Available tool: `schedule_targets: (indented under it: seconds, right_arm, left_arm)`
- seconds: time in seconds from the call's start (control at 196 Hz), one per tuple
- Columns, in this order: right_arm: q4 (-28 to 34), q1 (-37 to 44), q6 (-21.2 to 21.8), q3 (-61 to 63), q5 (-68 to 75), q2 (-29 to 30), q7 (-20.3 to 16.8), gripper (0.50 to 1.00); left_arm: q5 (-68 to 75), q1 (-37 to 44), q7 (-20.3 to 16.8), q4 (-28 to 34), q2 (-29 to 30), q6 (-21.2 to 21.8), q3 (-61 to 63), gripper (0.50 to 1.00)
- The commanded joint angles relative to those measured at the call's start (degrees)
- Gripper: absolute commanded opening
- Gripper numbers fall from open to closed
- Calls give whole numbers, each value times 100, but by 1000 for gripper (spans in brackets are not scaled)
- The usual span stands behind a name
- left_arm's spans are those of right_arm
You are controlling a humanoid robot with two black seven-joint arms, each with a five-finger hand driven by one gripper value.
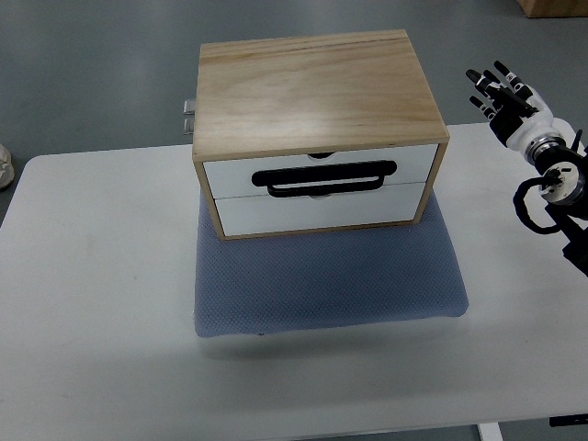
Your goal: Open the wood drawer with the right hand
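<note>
White table (pixel 92 276) over grey floor; blue mat (pixel 322 285) at centre. Wood box (pixel 317 129) on mat's 12 o'clock part: 2 white drawers (pixel 322 188), both shut, contents hidden; black handle (pixel 326 176) on upper front. Right hand (pixel 505 96) at box's 3 o'clock, apart, fingers spread, empty.

A white table (pixel 101 303) fills most of the view. A blue-grey textured mat (pixel 322 285) lies flat on it near the centre, its corners rounded. Grey floor (pixel 92 73) shows beyond the table's far edge. A tan box corner (pixel 551 7) appears at upper right; a pale object (pixel 5 165) sits at the left edge.
</note>
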Motion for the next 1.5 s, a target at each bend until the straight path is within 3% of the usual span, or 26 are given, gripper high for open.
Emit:
schedule_targets:
  seconds: [0.0, 1.118, 1.496]
  right_arm:
    - [0, -4, 8, 0, 0, 4, 0, 944]
    - [0, -30, 25, -9, 0, -190, 9, 944]
    - [0, -39, 245, -18, -9, -251, -9, 944]
  left_arm:
    - [-3, 0, 17, -1, 0, 8, -9, 1000]
    - [-3, 0, 26, 43, 0, 8, 8, 1000]
    - [-3, 0, 26, 43, 0, 8, -1, 1000]
